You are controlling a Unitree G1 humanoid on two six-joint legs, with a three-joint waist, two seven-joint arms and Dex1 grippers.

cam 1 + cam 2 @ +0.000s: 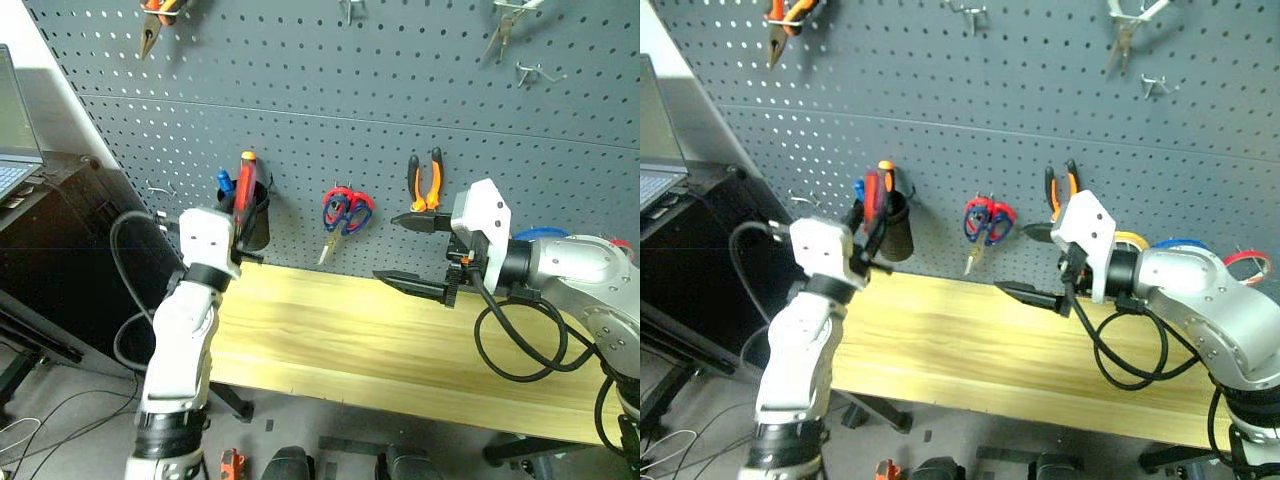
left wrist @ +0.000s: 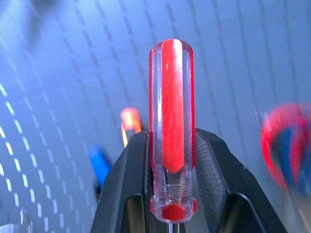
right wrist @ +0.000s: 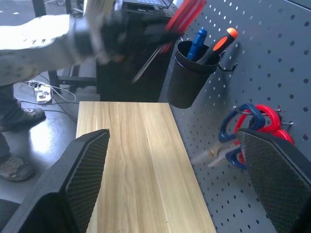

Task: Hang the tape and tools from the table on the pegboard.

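Head views, step in hand: you have the screwdriver (image 1: pixel 244 192) raised in the left gripper (image 1: pixel 241 222), just in front of the black cup (image 1: pixel 256 222) hung on the pegboard (image 1: pixel 400 110). Judged next move: lower it shaft-first into the cup.
Head views, how to do it well: line the shaft up over the cup mouth before descending. The cup already holds a blue-handled tool (image 1: pixel 224 184) and an orange-tipped one (image 1: pixel 248 158), so aim for the free side and let go only once the shaft is well inside.
Head views, task status: table (image 1: pixel 380 350) top bare where visible; scissors (image 1: pixel 345 212) and pliers (image 1: pixel 426 182) already hang on the board; yellow tape (image 1: pixel 1127 240) sits behind the right arm, its mounting hidden.
Left wrist view, claw: clenched on the clear-and-red screwdriver handle, one finger (image 2: pixel 216 170) pressed to each side, handle standing straight between them.
Right wrist view, claw: right gripper (image 3: pixel 175 174) released, jaws standing wide apart, nothing between them, above the table beside the board. Keep it clear of the left arm's path.
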